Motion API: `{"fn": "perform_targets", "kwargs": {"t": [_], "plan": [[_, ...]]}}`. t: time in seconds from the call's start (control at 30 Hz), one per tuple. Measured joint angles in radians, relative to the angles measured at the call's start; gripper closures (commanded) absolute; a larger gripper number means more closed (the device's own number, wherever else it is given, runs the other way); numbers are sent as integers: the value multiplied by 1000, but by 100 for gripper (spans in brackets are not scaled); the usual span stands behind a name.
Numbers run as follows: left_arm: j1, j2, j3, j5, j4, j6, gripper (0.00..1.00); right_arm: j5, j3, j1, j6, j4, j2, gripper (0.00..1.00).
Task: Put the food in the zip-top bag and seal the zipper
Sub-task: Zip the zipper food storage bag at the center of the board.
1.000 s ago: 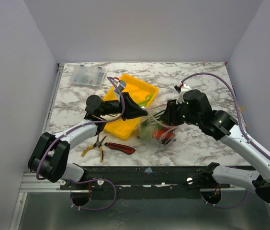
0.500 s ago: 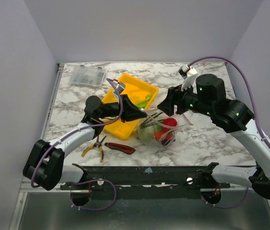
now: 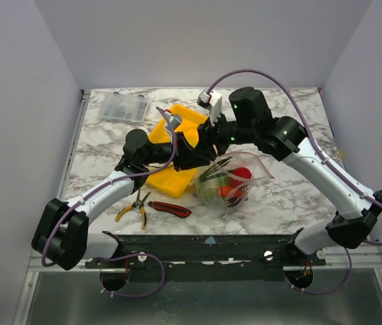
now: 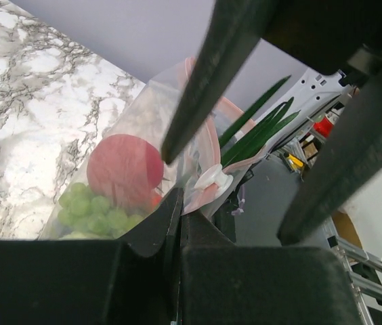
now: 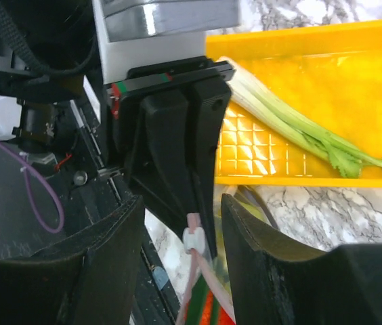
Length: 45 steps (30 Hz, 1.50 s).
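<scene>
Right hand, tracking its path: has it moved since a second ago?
Yes. The right hand swung left, from over the zip-top bag toward the yellow tray.

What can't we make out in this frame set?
- Top view: both arms cover much of the yellow tray; what lies in it is hidden.
- Left wrist: the left pincer blocks the lower zip-top bag; food inside can't be counted.
- Right wrist: zipper runs off the bottom edge; sealed length unknown.
- Top view: clear box contents too small.
</scene>
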Motion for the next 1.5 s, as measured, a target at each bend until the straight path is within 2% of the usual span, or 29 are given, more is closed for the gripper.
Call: {"fn": "perform_targets", "kwargs": {"t": [0.13, 0.33, 0.5, 0.73, 0.87, 0.97, 1.13, 1.27, 1.3, 1.43, 1.5], "plan": [[0, 0, 4, -1, -12, 4, 100, 0, 5, 26, -55, -19, 13, 57], [0, 0, 4, -1, -12, 5, 100, 44, 2, 33, -98, -25, 10, 59], [0, 0, 4, -1, -11, 5, 100, 89, -14, 33, -119, -32, 3, 66], [0, 0, 4, -1, -11, 5, 100, 98, -31, 33, -137, -47, -14, 87], [0, 0, 4, -1, -8, 4, 100, 100, -34, 35, -142, -51, -26, 94], [-3, 0, 4, -1, -4, -3, 100, 100, -47, 35, -141, -50, -37, 95], [-6, 0, 3, -1, 0, -22, 100, 101, -73, 35, -140, -42, -58, 81], [-6, 0, 2, -1, 9, -34, 100, 100, -82, 35, -141, -43, -61, 78], [-6, 0, 2, -1, 12, -35, 100, 100, -84, 35, -142, -43, -61, 78], [-6, 0, 2, -1, 22, -40, 100, 100, -85, 35, -142, -43, -61, 96], [-6, 0, 1, -1, 23, -41, 100, 100, -86, 35, -142, -42, -61, 99]]}}
